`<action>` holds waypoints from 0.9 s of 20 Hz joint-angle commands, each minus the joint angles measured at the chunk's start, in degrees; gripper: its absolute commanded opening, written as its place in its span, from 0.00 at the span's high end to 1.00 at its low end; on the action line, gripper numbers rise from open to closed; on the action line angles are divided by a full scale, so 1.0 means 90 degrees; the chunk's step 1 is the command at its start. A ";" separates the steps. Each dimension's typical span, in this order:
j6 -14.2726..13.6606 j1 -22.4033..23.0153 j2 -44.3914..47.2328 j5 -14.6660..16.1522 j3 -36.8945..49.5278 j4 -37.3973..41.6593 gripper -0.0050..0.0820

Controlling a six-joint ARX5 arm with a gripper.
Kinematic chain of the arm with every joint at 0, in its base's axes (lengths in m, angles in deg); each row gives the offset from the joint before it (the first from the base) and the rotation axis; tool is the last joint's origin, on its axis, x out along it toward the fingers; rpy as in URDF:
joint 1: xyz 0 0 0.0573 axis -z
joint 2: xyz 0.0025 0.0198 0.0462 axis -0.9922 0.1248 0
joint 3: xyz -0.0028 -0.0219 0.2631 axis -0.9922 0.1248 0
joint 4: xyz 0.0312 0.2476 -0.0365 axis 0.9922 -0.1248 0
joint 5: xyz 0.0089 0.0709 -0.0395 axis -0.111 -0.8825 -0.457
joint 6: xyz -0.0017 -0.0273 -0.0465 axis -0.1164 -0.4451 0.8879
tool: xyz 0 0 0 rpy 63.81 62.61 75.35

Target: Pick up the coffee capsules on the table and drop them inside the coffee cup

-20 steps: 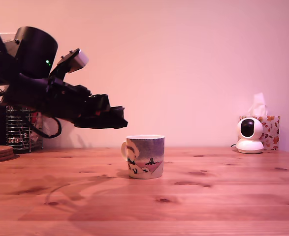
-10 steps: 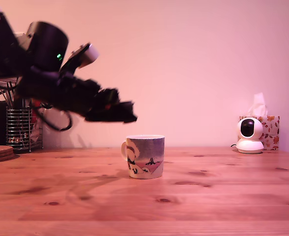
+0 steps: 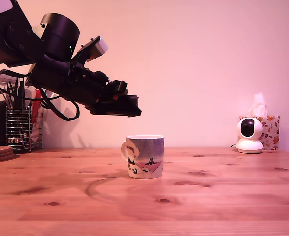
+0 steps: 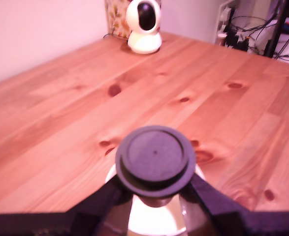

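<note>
Up and toward the exterior view's right the black gripper (image 3: 127, 105) has gone, and now it hangs just over the cream picture mug (image 3: 144, 156) on the orange-brown pine table (image 3: 208, 196). From the wrist, its fingers (image 4: 206, 196) pinch a dark round capsule (image 4: 154, 160) right above the mug's white mouth (image 4: 151, 221) — if it lets go off-centre, the capsule could hit the rim and roll away.

Ext view: arm's base cut off by left/top edges; capsule in the hand (image 3: 134, 112) not visible, too dark. Pen holder (image 3: 20, 129) partly behind arm cables. Wrist view: dark capsule (image 4: 154, 158) covers most of the coffee cup (image 4: 149, 223); cup's lower part cut by frame edge. Fingers (image 4: 210, 201) blurred.
</note>
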 commanded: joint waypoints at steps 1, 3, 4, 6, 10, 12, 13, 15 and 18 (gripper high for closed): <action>0.0019 0.0012 0.0029 -0.0078 -0.0075 0.0000 0.77; 0.0019 0.0010 0.0063 -0.0236 -0.0075 -0.0092 0.77; 0.0019 -0.0007 0.0102 -0.0240 -0.0075 -0.0119 0.77; 0.0022 -0.0024 0.0194 -0.0236 -0.0102 -0.0277 0.77; 0.0017 -0.0019 0.0265 -0.0236 -0.0129 -0.0367 0.77; 0.0015 -0.0019 0.0270 -0.0236 -0.0146 -0.0367 0.77; 0.0015 -0.0019 0.0279 -0.0236 -0.0146 -0.0367 0.77; 0.0012 -0.0019 0.0279 -0.0233 -0.0146 -0.0364 0.77; -0.0036 -0.0019 0.0279 -0.0233 -0.0146 -0.0313 0.77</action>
